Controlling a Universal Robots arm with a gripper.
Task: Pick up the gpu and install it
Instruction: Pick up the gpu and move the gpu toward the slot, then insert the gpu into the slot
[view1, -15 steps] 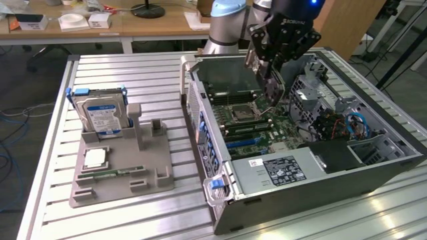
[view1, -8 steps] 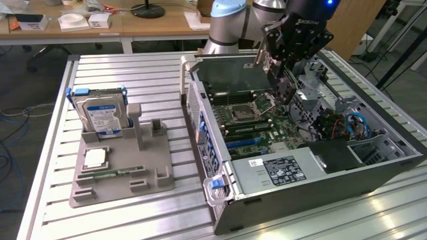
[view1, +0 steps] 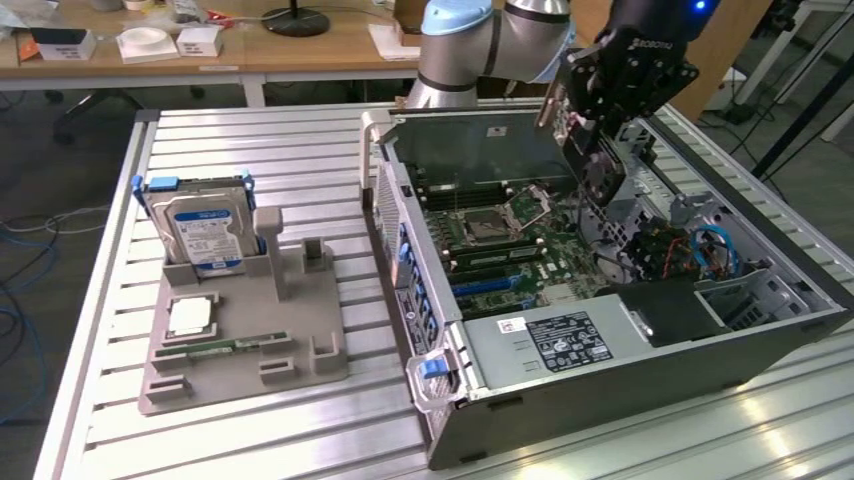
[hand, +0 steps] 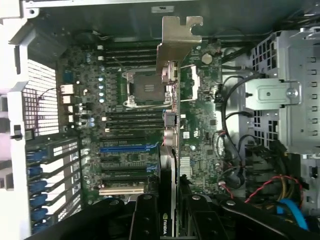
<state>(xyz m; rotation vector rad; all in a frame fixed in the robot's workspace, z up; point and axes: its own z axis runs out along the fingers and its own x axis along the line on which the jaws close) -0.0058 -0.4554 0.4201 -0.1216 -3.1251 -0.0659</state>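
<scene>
Slatted metal table (view1: 267, 445) carries grey parts holder (view1: 227, 388) at exterior view's left, open computer case (view1: 601, 395) beside it.

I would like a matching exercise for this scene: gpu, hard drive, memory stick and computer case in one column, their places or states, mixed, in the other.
1. gpu
2. hard drive
3. memory stick
4. computer case

A. lying flat on the grey holder
B. open, motherboard visible
C. gripped by the jaws, over the motherboard
D. standing upright in the grey holder

Pairs: 1-C, 2-D, 3-A, 4-B
</scene>
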